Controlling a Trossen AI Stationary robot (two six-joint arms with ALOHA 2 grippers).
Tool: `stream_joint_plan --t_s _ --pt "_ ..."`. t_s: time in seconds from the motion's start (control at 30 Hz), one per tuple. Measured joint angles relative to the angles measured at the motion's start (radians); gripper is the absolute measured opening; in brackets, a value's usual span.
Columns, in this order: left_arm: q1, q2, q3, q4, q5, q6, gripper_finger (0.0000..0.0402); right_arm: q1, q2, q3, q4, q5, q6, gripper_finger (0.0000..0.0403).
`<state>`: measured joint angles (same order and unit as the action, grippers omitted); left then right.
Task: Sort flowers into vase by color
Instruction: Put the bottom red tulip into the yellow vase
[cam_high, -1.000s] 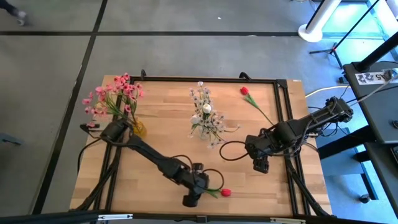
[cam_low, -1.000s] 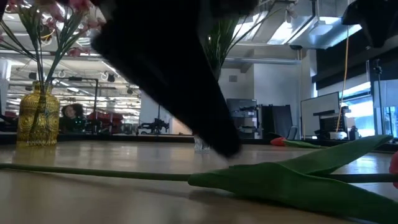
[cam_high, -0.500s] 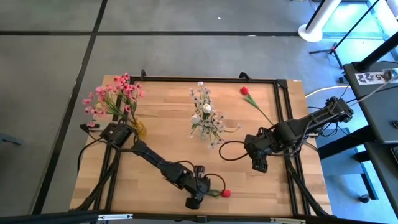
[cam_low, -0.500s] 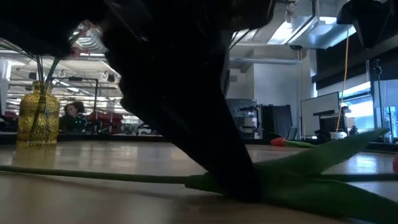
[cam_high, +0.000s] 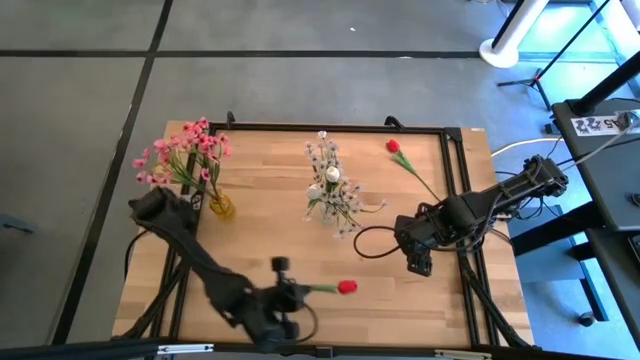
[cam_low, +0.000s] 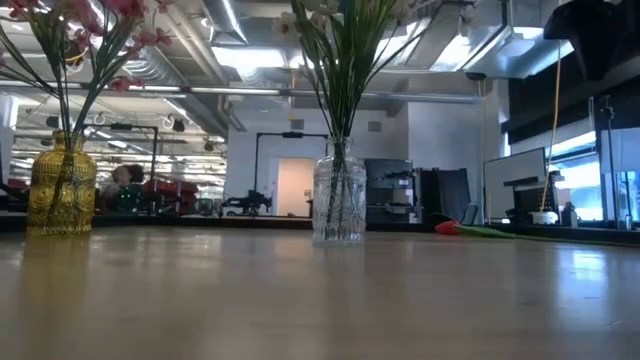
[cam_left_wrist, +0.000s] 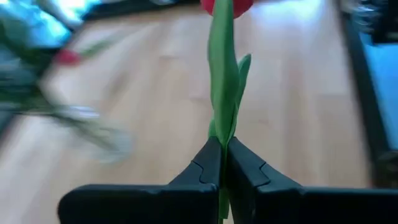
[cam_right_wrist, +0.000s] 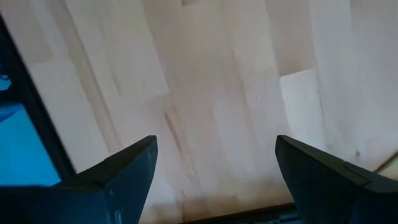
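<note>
My left gripper (cam_high: 298, 290) hovers near the table's front edge, shut on a red rosebud flower (cam_high: 345, 287) whose bud (cam_left_wrist: 227, 5) points toward the table's right. Another red rosebud (cam_high: 393, 146) lies on the table at the far right, stem flat on the wood. Pink sprays stand in a yellow vase (cam_high: 222, 207), and white sprigs stand in a clear vase (cam_high: 330, 212). My right gripper (cam_high: 418, 262) waits open over the table's right side, holding nothing. My left gripper pinches the rosebud's green stem (cam_left_wrist: 221, 146) between its two fingers, where the leaves start. The fingers slant down from the table's left, and the stem runs straight on beyond them. The flower is lifted clear of the table.
In the low view the yellow vase (cam_low: 62, 195) stands at the left, the clear vase (cam_low: 338, 200) in the middle, and the lying rosebud (cam_low: 447, 228) farther right. A black frame (cam_high: 455, 160) rims the table. Bare wood lies between the vases and the front edge.
My left gripper has taken hold of the red rosebud's stem at the front edge and risen with it. The flower, which lay flat on the wood, is now lifted clear and has shifted a little toward the table's left.
</note>
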<state>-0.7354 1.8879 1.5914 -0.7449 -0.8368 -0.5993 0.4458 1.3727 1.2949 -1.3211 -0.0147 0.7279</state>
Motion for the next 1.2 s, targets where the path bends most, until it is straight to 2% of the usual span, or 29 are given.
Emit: stream_joint_plan --t_s 0.27,0.47,0.57,0.73,0.93,1.2 --pt "-0.08 -0.187 -0.001 -0.457 -0.421 -0.256 0.0004 -0.001 0.0 0.0 0.064 0.031 0.048 0.0326" --pt "-0.091 -0.266 -0.002 -0.799 -0.623 -0.447 0.0006 -0.001 0.0 0.0 0.074 0.031 0.134 0.0326" --pt "-0.086 -0.324 -0.069 -0.812 -0.718 -0.504 0.0006 -0.001 0.0 0.0 0.075 0.031 0.186 0.0326" --pt "-0.062 -0.457 -0.252 -0.825 -0.735 -0.594 0.0007 -0.001 0.0 0.0 0.085 0.034 0.258 0.0326" --pt "-0.06 -0.593 -0.43 -0.821 -0.735 -0.597 0.0007 -0.001 0.0 0.0 0.094 0.096 0.274 0.0326" --pt "-0.073 -0.64 -0.573 -0.788 -0.733 -0.73 0.0007 -0.003 0.0 0.0 0.088 0.19 0.27 0.0326"
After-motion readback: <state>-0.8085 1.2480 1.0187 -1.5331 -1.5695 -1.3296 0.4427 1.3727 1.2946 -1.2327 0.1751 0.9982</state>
